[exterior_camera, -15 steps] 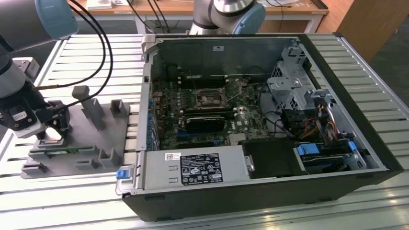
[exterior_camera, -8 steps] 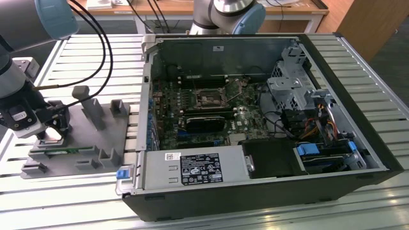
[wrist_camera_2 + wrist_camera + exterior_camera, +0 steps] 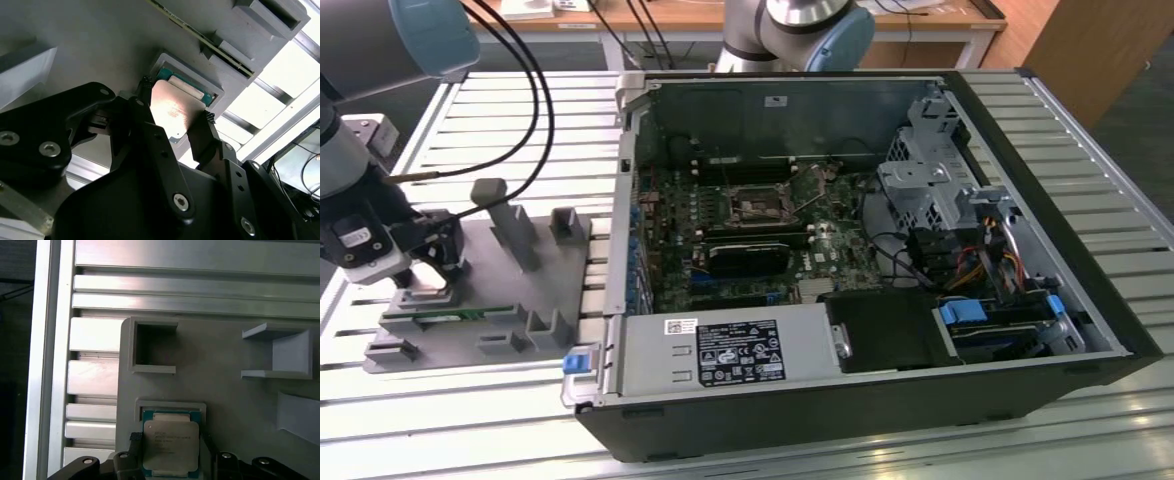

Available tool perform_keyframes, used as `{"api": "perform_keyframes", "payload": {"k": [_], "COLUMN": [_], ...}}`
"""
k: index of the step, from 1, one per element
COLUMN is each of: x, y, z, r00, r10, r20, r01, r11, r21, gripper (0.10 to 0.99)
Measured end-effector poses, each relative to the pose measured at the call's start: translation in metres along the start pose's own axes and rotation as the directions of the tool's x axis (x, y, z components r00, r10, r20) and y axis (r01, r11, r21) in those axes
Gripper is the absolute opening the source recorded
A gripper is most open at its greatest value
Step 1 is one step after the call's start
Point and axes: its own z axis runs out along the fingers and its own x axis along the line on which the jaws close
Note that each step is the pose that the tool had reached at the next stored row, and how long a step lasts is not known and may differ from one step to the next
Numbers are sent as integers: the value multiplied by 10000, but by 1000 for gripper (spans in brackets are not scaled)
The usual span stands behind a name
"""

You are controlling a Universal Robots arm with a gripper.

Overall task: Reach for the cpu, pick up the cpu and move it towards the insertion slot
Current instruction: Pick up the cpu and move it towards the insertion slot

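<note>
Slatted aluminium table [image 3: 494, 110] runs under everything, pale rails from edge to edge. Biggest thing on it is the open computer case [image 3: 827, 420], lying on its side with the motherboard facing up. Toward the exterior view's left, just beside the case, sits the grey fixture plate [image 3: 480, 285] with its upright holders and pockets. My arm [image 3: 347, 170] comes in over that plate from the exterior view's left edge, cables trailing behind it.

My gripper [image 3: 427, 285] is down at the plate, well apart from the case. In both wrist views it straddles a shallow square nest in the plate [image 3: 225, 405], and the cpu [image 3: 171, 445] lies in that nest, silver top up, with a green rim showing round it. My claw [image 3: 176, 100] is clenched on the chip [image 3: 172, 112]: one fingertip [image 3: 135, 439] is against one edge and the other [image 3: 207, 118] against the opposite edge.

The insertion slot [image 3: 757, 205] is on the motherboard inside the case, a dark square in a metal frame. A narrow green memory stick [image 3: 447, 318] rests on edge in the plate near my claw.
</note>
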Motion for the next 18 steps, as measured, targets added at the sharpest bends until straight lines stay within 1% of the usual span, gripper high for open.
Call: {"api": "perform_keyframes", "payload": {"k": [8,18], "x": [0,1], "y": [4,8], "z": [-106,-218], "r00": [10000,10000], "r10": [0,0], "r20": [0,-1], "r01": [0,0], "r11": [10000,10000], "r21": [0,0], "gripper": [541,541]}}
